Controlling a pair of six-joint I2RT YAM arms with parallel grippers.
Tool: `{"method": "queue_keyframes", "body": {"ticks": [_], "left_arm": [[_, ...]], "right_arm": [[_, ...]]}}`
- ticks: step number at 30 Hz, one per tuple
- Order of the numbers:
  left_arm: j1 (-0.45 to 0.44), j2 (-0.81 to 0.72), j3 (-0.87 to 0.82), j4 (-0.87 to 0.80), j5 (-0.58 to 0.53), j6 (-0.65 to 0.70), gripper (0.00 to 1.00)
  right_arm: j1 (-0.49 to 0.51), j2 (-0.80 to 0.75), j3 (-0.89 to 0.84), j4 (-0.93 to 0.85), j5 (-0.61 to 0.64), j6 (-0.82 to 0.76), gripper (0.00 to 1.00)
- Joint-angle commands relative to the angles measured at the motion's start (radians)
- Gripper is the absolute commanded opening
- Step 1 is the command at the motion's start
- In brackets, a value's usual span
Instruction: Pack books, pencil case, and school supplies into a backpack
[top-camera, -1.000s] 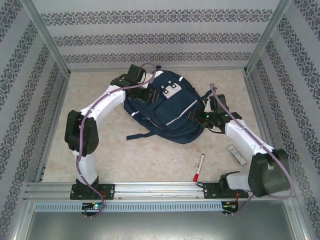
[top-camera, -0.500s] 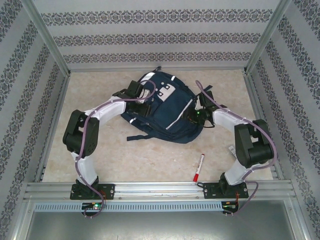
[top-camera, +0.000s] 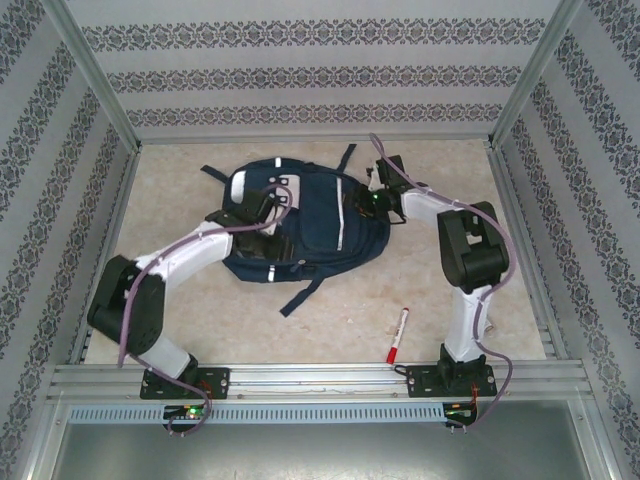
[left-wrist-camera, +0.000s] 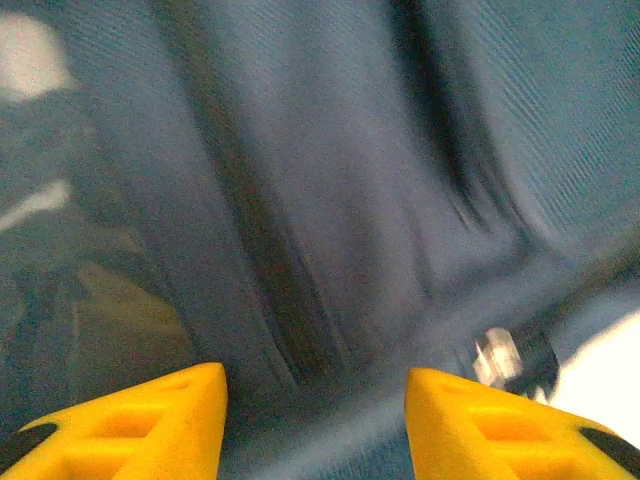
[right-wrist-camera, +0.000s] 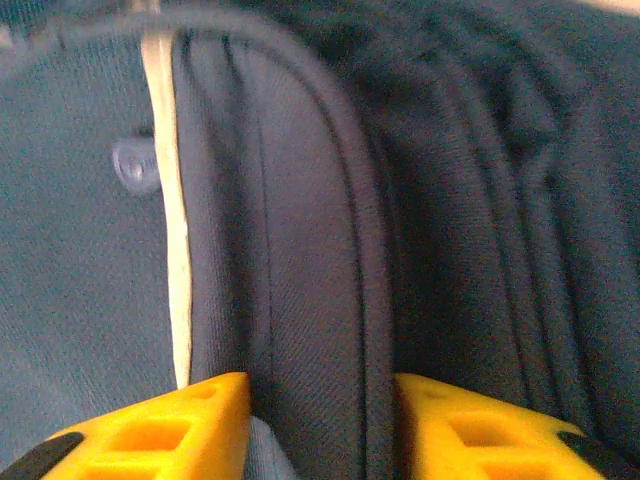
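on the table (top-camera: 200, 320), toward its far side, a navy backpack (top-camera: 320, 240) lies flat with its pale-striped front facing up; dark straps stick out at its far end and one strap (top-camera: 300, 295) trails off its near edge. at the backpack's left side the left gripper (top-camera: 272, 200) rests on the fabric. in the left wrist view its yellow fingers (left-wrist-camera: 150, 425) stand apart with blurred navy cloth ahead of them and between them, and the blur makes it impossible to tell whether they pinch the cloth or merely sit open over it. at the backpack's far right corner the right gripper (top-camera: 360, 203) meets the bag. in the right wrist view its yellow fingers (right-wrist-camera: 160, 430) press on both sides of a thick padded fold, so it is clamped on the backpack, with a pale stripe (right-wrist-camera: 178, 260) running just left of that fold. a marker (top-camera: 398, 335) with a white barrel and red cap lies on the table on the near side of the backpack, off to its right and well apart from it, untouched by either gripper.
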Motion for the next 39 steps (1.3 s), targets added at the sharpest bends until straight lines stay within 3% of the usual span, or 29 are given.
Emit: {"method": "queue_keyframes", "body": {"ticks": [1,5,10,15,17,20,24,30,35,39], "left_arm": [[-0.055,-0.094,0.007,-0.169,0.104,-0.091,0.51],[-0.046,-0.210,0.048,-0.244,0.006,-0.071,0.54],[0.027,-0.287,0.024,-0.253,-0.080,-0.167,0.54],[0.106,-0.240,-0.016,-0.204,-0.064,-0.248,0.54],[0.140,-0.213,-0.024,-0.191,-0.045,-0.281,0.54],[0.205,-0.183,-0.058,-0.136,-0.007,-0.337,0.54],[0.278,-0.136,-0.065,-0.101,-0.017,-0.379,0.54],[0.312,-0.096,-0.087,-0.016,-0.029,-0.478,0.54],[0.314,-0.051,-0.103,0.009,-0.006,-0.487,0.54],[0.314,-0.032,-0.129,0.035,0.013,-0.500,0.54]], "right_arm": [[0.046,0.005,0.056,0.005,0.058,-0.001,0.45],[0.068,-0.124,0.000,-0.093,0.179,0.001,0.47],[0.142,-0.321,-0.185,-0.183,0.246,-0.012,0.47],[0.352,-0.425,-0.265,-0.279,0.209,-0.034,0.43],[0.445,-0.423,-0.253,-0.283,0.243,-0.025,0.42],[0.571,-0.368,-0.186,-0.322,0.392,-0.026,0.42],[0.631,-0.270,-0.076,-0.425,0.620,0.047,0.47],[0.667,-0.212,-0.007,-0.489,0.683,0.082,0.49],[0.687,-0.144,0.044,-0.507,0.648,0.050,0.50],[0.703,-0.104,0.082,-0.555,0.705,0.058,0.51]]}}
